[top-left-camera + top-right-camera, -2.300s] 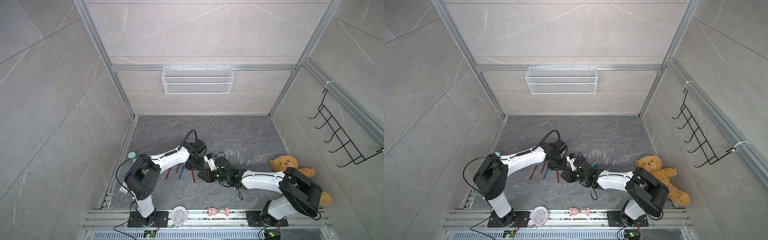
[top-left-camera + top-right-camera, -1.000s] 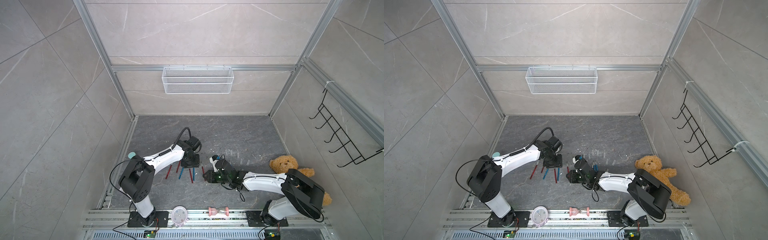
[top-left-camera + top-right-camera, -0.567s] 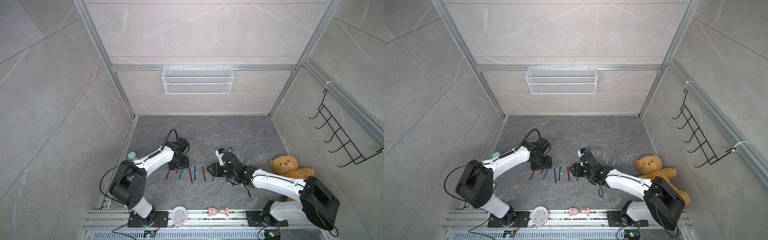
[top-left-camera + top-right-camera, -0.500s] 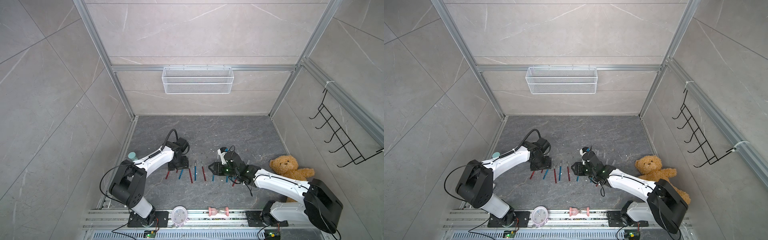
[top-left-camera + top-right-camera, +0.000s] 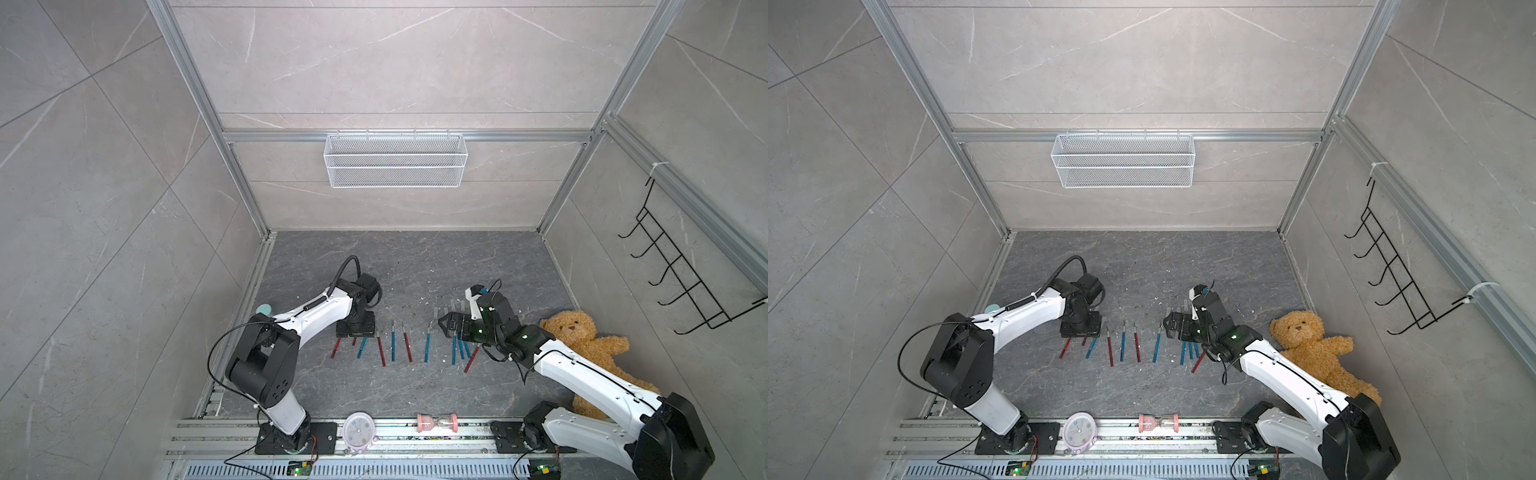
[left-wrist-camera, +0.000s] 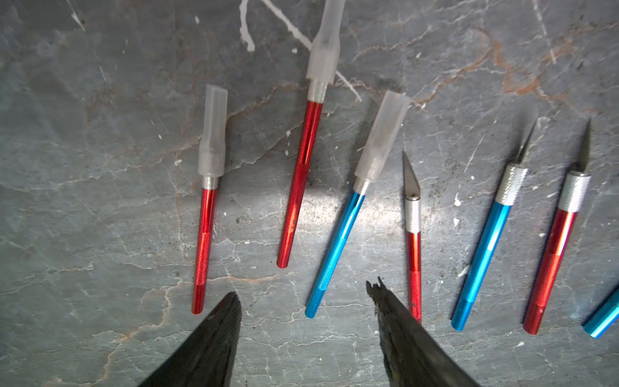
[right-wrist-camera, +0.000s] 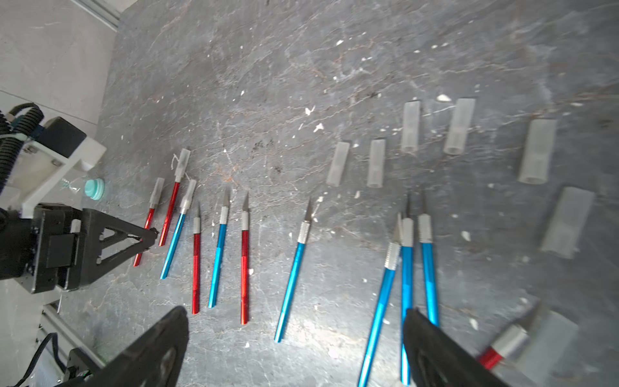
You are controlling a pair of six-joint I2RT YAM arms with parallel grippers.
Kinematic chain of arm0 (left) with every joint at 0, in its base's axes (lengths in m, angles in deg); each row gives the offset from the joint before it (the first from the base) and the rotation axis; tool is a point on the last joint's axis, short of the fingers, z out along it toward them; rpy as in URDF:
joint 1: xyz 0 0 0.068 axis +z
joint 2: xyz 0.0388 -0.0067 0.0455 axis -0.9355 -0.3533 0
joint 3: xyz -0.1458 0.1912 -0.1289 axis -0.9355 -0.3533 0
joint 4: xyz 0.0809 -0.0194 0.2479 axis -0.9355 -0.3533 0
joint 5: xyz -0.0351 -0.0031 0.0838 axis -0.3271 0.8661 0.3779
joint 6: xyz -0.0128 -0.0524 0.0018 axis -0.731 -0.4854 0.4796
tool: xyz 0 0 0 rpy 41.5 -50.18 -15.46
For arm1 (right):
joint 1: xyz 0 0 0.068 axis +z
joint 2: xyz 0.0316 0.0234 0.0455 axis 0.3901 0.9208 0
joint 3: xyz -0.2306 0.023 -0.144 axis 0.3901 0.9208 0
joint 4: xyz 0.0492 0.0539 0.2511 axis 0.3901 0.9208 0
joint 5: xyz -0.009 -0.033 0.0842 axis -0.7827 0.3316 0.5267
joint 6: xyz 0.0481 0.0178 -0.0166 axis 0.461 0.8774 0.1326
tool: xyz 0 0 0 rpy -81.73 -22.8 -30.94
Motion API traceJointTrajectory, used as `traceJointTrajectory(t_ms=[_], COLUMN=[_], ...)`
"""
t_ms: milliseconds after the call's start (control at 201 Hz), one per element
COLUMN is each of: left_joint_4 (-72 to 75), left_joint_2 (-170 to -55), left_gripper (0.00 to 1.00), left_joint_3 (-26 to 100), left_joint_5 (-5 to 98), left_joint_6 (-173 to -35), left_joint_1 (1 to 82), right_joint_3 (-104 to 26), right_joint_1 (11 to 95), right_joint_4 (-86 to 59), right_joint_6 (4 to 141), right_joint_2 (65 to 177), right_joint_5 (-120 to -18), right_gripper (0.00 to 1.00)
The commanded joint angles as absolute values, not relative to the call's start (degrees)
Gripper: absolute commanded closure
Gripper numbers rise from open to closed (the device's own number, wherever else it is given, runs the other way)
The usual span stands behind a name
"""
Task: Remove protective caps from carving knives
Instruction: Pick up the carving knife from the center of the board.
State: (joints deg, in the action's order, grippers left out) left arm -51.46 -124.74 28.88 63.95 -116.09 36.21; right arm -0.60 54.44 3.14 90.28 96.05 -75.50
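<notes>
Left gripper (image 6: 303,291) spread, empty, above three capped carving knives (image 6: 300,181) mid-frame; right gripper (image 7: 296,311) wide apart, empty, over bared blades; loose protective caps (image 7: 410,127) upper right of frame.

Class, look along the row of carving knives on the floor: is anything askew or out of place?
Yes. Near the teddy bear end, three blue knives lie bunched together, one tilted with its blade against its neighbour; the rest lie spaced apart.
</notes>
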Motion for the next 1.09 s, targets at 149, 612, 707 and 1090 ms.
traceJointTrajectory(t_ms=[149, 612, 707, 1090], left_joint_4=[-52.81, -51.46, -51.36, -50.19], left_joint_2=[-128.77, -132.78, -133.45, -135.11], left_gripper=[0.44, 0.59, 0.61, 0.66], left_joint_3=[33.07, 33.43, 33.13, 32.16], left_joint_5=[64.04, 62.33, 62.2, 61.54], left_joint_6=[-112.27, -111.11, -111.2, -111.3], left_joint_1=[34.79, 34.34, 34.41, 34.38], right_joint_3=[-1.54, -1.54, -1.67, -1.8], right_joint_1=[52.1, 51.44, 51.46, 51.22], right_joint_4=[7.8, 7.57, 7.37, 6.36], right_joint_6=[88.01, 87.99, 88.03, 88.08], right_joint_2=[94.55, 95.36, 95.93, 97.38], right_joint_5=[-76.21, -74.97, -74.62, -73.77], right_gripper=[0.0, 0.0, 0.0, 0.0])
